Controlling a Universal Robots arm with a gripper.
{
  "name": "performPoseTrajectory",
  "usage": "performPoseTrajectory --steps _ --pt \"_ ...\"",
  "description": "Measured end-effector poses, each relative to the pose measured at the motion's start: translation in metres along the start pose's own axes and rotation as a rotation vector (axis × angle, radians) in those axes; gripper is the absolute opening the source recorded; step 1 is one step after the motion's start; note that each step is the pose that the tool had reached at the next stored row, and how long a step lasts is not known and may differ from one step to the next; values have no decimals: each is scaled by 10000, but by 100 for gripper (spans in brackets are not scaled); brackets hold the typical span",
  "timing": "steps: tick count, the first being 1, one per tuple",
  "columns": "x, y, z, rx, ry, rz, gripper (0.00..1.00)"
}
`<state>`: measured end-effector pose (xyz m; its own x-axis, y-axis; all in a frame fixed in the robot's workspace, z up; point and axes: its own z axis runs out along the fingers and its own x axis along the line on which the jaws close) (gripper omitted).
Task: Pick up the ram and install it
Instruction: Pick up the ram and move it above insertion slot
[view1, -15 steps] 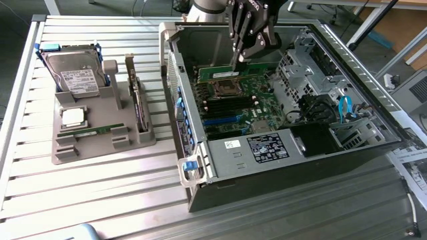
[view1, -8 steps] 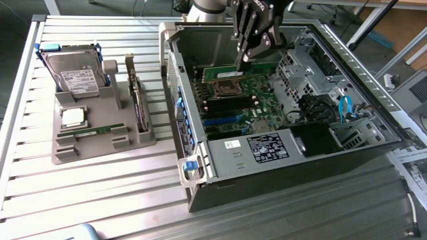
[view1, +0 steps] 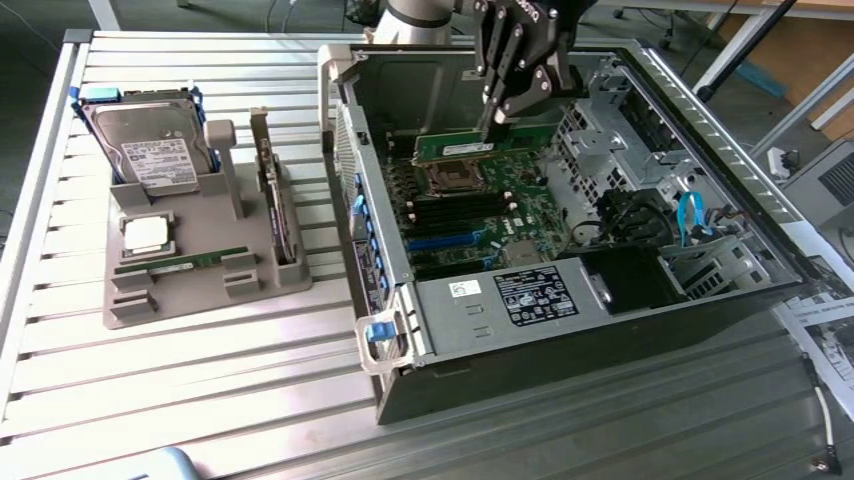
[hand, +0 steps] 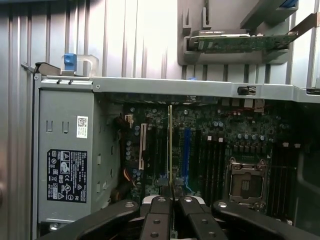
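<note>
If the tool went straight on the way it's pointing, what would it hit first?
The ram the tool grips would likely touch the motherboard first; which slot is unclear.

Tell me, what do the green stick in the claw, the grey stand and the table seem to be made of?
The ram in the gripper: green circuit board, likely fibreglass laminate, slightly glossy. The grey stand: matte plastic by its dull, even surface, possibly printed. The table: ribbed bare metal, probably aluminium, judging by the bright glare.
</note>
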<state>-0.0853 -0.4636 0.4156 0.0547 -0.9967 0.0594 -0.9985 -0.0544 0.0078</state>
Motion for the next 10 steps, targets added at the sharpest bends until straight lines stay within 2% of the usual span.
performPoseTrajectory --steps 10 --pt "5 -95 0 -1 21 -1 12"
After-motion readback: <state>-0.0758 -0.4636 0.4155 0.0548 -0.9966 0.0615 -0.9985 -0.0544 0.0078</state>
